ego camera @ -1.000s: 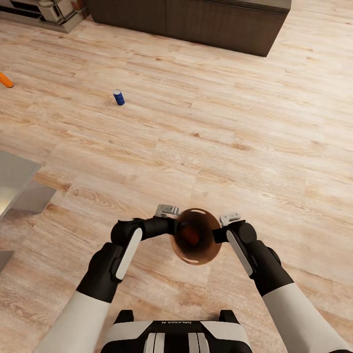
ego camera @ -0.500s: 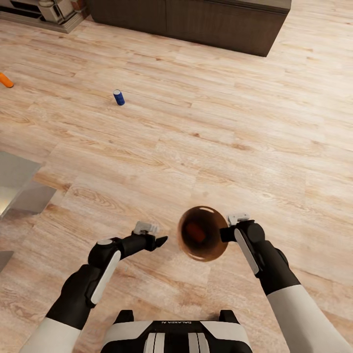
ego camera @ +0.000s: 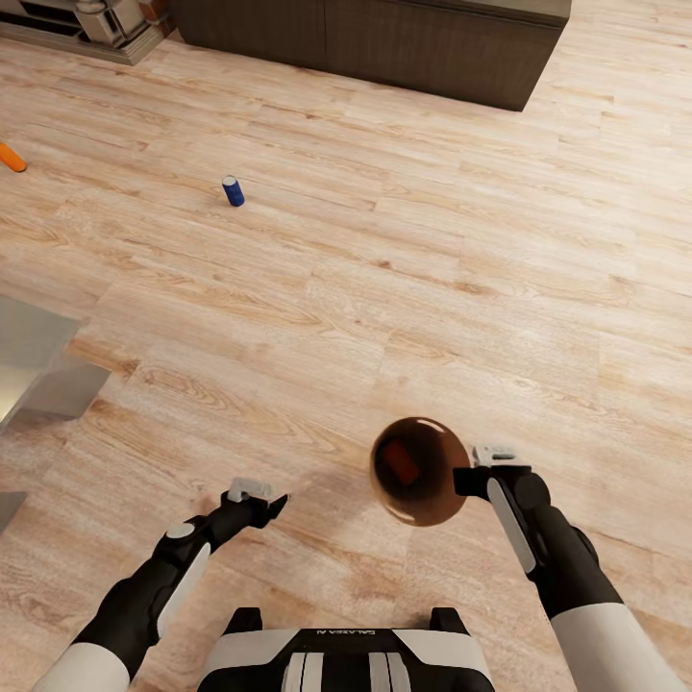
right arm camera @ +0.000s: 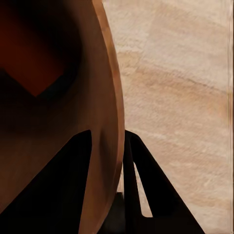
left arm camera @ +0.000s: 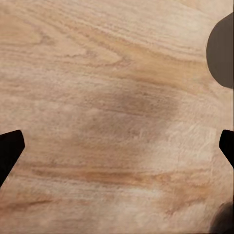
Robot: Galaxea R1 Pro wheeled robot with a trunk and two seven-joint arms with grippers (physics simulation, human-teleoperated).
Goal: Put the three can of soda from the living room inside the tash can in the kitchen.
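My right tool [ego camera: 461, 478] grips the bin [ego camera: 420, 471] by its rim, above the floor [ego camera: 404, 240]; an orange can [ego camera: 402, 466] inside is half in shadow. My left tool [ego camera: 274, 503] is open and empty. The blue can [ego camera: 232, 190] stands far off, and another orange one [ego camera: 12, 157] is cut off at the edge.

Light wood floor [left arm camera: 112, 97] below; left claw [left arm camera: 117, 146] fingertips [left arm camera: 9, 146] wide apart at edges, dark round shape [left arm camera: 222, 48] at corner.

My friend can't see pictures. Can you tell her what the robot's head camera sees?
The robot's right gripper holds a round brown bin by its rim above a wooden floor, with something orange-red inside. Its left gripper hangs empty. Farther away, a blue can stands upright.
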